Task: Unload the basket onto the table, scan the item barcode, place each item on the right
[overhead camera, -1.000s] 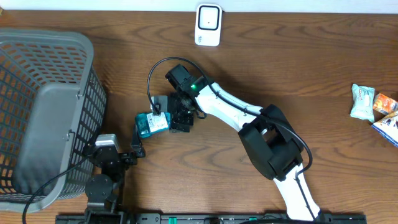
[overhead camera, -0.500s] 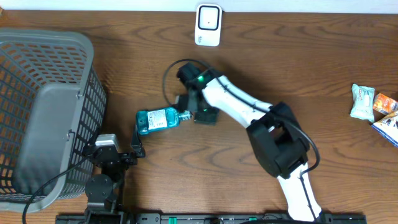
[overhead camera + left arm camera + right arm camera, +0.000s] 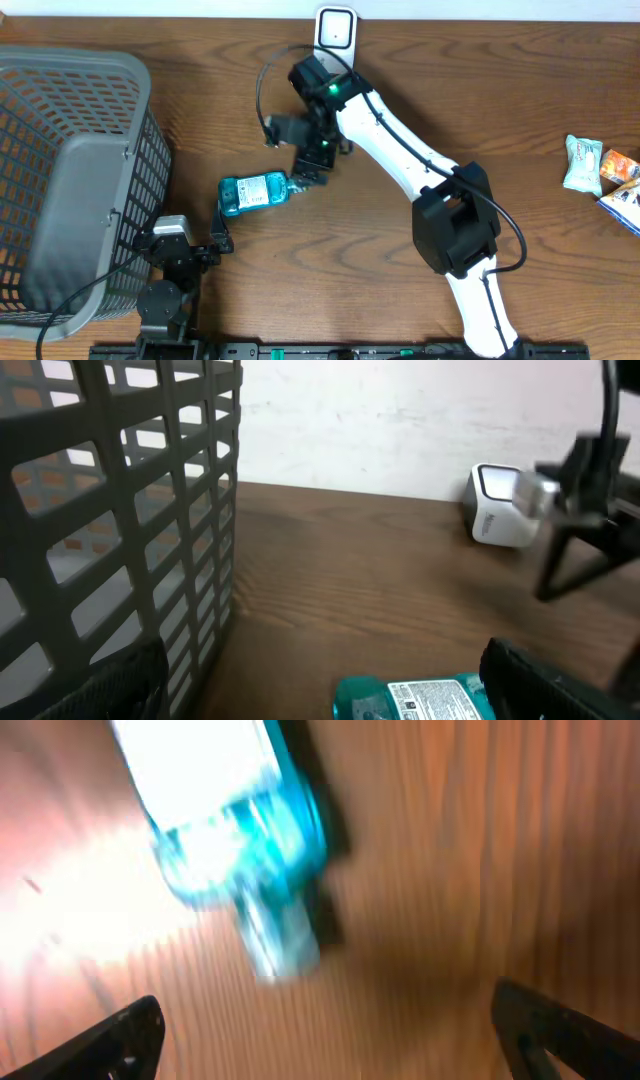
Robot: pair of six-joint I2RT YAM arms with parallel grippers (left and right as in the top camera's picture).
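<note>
Currently the teal bottle (image 3: pixel 255 190) lies on its side on the tabletop (image 3: pixel 520 90), label upward, between the basket (image 3: pixel 70 60) and the white scanner (image 3: pixel 335 40), and well apart from the scanner. One second ago the right claw (image 3: pixel 308 172) sat over the bottle. It has since let go and drawn back past the cap end toward the scanner, jaws apart and empty. The left claw (image 3: pixel 222 228) waits near the bottle's base, jaws apart, holding nothing. The item is therefore free. No barcode faces the scanner, so a fresh grasp is probably required.
</note>
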